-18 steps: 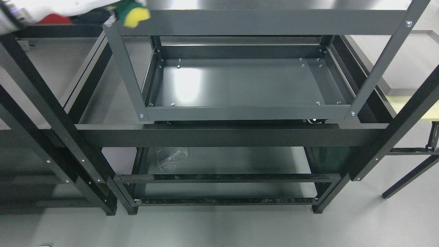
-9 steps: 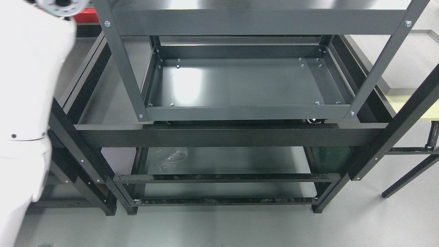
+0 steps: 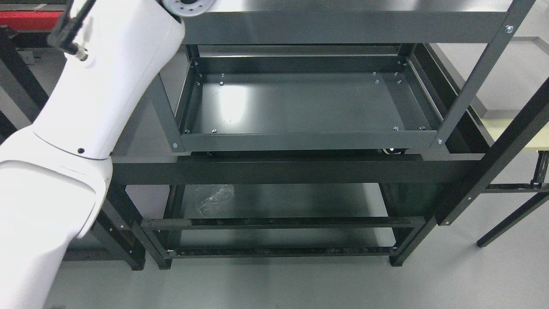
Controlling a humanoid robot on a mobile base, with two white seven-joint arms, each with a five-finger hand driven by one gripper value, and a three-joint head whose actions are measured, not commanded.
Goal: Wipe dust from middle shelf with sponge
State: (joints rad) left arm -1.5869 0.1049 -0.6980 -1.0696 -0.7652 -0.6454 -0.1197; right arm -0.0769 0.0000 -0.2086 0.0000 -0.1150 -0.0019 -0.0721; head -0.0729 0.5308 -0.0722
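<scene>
here, the head view looked down on a grey metal shelving unit (image 3: pixel 472 81) set inside a darker black frame (image 3: pixel 291 169). the left arm (image 3: pixel 85 120), in a white casing, entered from the lower left edge and rose diagonally up and to the right, crossing in front of the unit's front left post; a black cable (image 3: pixel 68 25) ran along its upper part. the arm's far end passed out of the picture at the top edge near a round grey joint (image 3: pixel 188 5), so the left hand lay outside the view, and how far its fingers were open, or what they held, could not be told. the sponge could not be seen anywhere in the view. the middle shelf (image 3: pixel 300 103), a shallow grey tray with a raised rim and small bolts at its corners, lay bare below the top shelf (image 3: pixel 343 25), with a bright patch of reflected light left of its centre. beneath it, on a lower shelf (image 3: pixel 300 199), a crumpled piece of clear plastic (image 3: pixel 212 197) rested near the left side. a pale counter (image 3: pixel 521 133) showed at the right edge, behind a black post. the right arm did not appear.
</scene>
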